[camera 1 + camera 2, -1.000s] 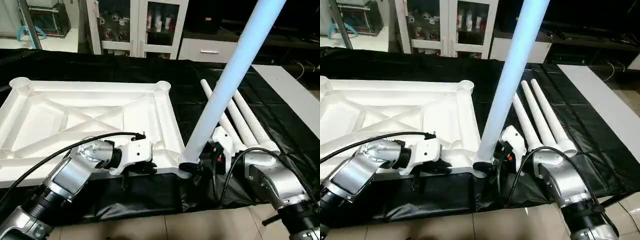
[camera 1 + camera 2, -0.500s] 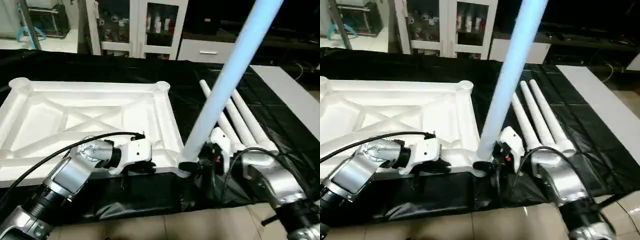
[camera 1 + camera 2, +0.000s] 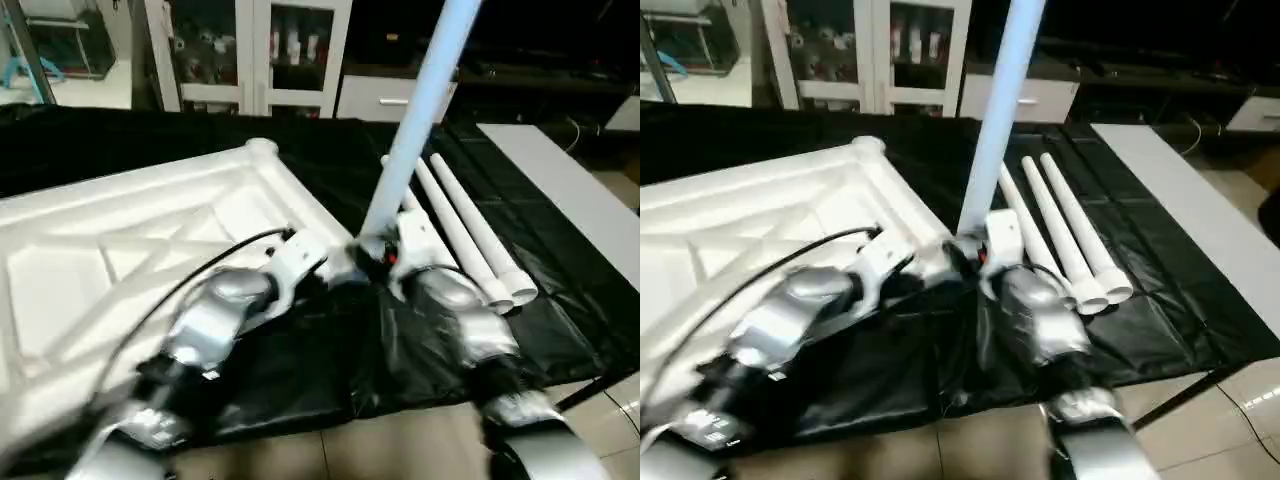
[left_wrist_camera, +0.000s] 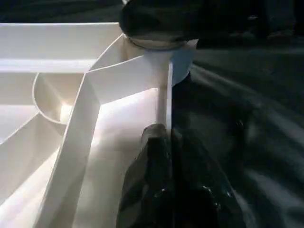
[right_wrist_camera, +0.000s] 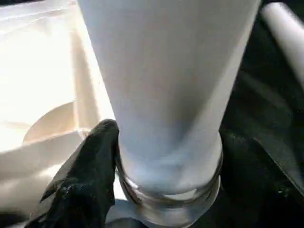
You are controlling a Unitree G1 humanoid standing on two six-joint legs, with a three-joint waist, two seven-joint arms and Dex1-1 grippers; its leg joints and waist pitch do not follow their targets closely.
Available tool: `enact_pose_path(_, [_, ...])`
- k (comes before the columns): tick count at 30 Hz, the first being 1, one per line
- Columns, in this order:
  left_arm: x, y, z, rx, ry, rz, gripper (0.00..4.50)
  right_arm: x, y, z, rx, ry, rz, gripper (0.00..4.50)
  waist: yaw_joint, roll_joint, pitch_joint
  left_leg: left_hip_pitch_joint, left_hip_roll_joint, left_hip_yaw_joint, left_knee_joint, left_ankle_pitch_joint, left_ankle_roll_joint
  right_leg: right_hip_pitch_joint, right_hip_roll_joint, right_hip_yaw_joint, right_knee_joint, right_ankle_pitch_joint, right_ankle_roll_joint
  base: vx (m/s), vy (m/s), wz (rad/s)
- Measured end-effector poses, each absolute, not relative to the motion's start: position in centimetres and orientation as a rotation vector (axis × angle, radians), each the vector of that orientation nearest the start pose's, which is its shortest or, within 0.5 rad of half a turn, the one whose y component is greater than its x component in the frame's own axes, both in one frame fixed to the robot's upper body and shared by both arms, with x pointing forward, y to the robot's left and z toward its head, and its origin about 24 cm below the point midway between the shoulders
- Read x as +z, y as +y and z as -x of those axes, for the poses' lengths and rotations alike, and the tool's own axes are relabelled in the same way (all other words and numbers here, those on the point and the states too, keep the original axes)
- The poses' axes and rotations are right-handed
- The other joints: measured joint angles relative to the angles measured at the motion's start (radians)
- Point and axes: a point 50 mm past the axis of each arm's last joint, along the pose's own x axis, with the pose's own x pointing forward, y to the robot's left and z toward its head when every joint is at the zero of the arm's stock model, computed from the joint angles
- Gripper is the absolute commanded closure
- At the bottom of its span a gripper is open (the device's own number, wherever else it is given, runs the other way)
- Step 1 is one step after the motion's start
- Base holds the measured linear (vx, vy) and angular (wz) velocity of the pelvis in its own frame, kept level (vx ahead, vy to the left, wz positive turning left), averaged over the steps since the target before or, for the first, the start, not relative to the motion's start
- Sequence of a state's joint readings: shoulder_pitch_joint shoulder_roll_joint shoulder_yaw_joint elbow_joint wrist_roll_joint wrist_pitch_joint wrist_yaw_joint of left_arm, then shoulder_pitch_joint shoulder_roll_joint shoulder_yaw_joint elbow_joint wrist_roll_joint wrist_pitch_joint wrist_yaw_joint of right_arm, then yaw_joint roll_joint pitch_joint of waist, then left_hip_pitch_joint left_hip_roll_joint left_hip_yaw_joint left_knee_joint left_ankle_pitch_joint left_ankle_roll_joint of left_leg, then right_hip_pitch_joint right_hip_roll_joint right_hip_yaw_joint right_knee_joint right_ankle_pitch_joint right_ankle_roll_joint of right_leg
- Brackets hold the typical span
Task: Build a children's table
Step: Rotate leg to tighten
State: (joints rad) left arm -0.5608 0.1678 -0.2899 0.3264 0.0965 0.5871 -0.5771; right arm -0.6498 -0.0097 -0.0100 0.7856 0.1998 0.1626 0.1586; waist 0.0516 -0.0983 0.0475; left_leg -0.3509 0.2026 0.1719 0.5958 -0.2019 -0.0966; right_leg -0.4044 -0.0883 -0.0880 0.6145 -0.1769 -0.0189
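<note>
Head view: camera has swung, tabletop (image 3: 120,260) now reads rotated; leg (image 3: 412,120) still stands upright in its near corner socket (image 5: 171,199). Left wrist: my left gripper (image 4: 164,156) is pinched closed on the rim. Right wrist: right gripper (image 5: 161,156) clasps the leg's base.

white table top (image 3: 120,230), black cloth (image 3: 560,260)

Your head cameras look forward and down across the tabletop (image 3: 120,230); both wrist cameras sit close, sharing the corner socket (image 5: 166,194) holding the upright leg (image 3: 420,110).
</note>
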Motion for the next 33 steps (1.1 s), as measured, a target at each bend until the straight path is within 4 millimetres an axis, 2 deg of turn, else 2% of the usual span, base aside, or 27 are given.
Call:
enact_pose_path(3, [5.7, 7.9, -32.6, -0.734, 0.482, -0.365, 4.50, 3.6, -8.9, -35.7, 0.236, 0.321, -0.169, 1.78, 0.000, -0.001, 0.000, 0.000, 0.000, 0.000, 0.000, -0.001, 0.001, 0.000, 0.000, 0.000, -0.001, 0.000, 0.001, 0.000, 0.000, 0.00])
enact_pose_path(9, [5.8, 8.1, -32.5, -0.728, 0.484, -0.375, 4.50, 3.5, -8.4, -35.6, 0.291, 0.297, -0.188, 1.78, -0.006, -0.001, 0.000, 0.000, 0.000, 0.001, 0.000, -0.001, 0.001, 0.000, 0.000, 0.000, -0.001, -0.001, 0.002, 0.000, 0.000, 0.00])
enact_pose_path(10, [5.9, 8.2, -32.5, -0.732, 0.483, -0.380, 4.50, 3.5, -8.5, -35.6, 0.307, 0.292, -0.187, 1.22, -0.007, -0.001, 0.000, -0.001, 0.000, 0.001, 0.000, -0.001, 0.002, 0.000, 0.000, 0.000, -0.001, -0.001, 0.002, 0.000, 0.000, 0.00])
enact_pose_path(13, [6.1, 8.8, -32.4, -0.746, 0.473, -0.412, 4.50, 3.4, -8.7, -35.3, 0.380, 0.273, -0.185, 1.06, -0.015, -0.001, 0.000, -0.002, 0.002, 0.001, -0.001, -0.001, 0.002, -0.002, 0.001, 0.000, -0.001, -0.001, 0.002, 0.000, 0.000, 0.00])
enact_pose_path(17, [6.4, 11.0, -32.4, -0.767, 0.468, -0.480, 4.50, 3.6, -9.4, -34.5, 0.530, 0.245, -0.099, 0.69, -0.021, 0.000, 0.001, -0.004, 0.006, 0.001, -0.001, -0.001, 0.002, -0.003, 0.007, 0.000, -0.001, -0.002, 0.001, 0.000, 0.000, 0.00])
enact_pose_path(23, [6.8, 13.2, -31.4, -0.877, 0.478, -0.562, 4.50, 5.2, -10.6, -34.2, 0.689, 0.217, -0.026, 0.61, -0.013, 0.001, 0.001, -0.001, 0.007, 0.000, -0.001, 0.000, 0.001, -0.002, 0.007, 0.001, -0.001, -0.002, 0.000, 0.000, 0.000, 0.00])
enact_pose_path(28, [7.4, 15.5, -29.4, -1.084, 0.504, -0.635, 4.50, 5.3, -13.3, -31.9, 0.911, 0.266, 0.046, 0.61, 0.005, 0.001, 0.001, 0.001, 0.006, 0.001, -0.004, -0.001, 0.001, -0.001, 0.008, 0.001, -0.003, -0.003, -0.001, 0.000, 0.000, 0.00])
enact_pose_path(33, [7.4, 15.6, -28.6, -1.188, 0.522, -0.639, 4.50, 5.2, -13.5, -30.2, 1.102, 0.340, 0.073, 0.61, 0.017, 0.001, 0.001, 0.002, 0.006, 0.001, -0.003, 0.000, 0.001, 0.002, 0.007, 0.001, -0.003, -0.003, -0.001, 0.000, 0.000, 0.00])
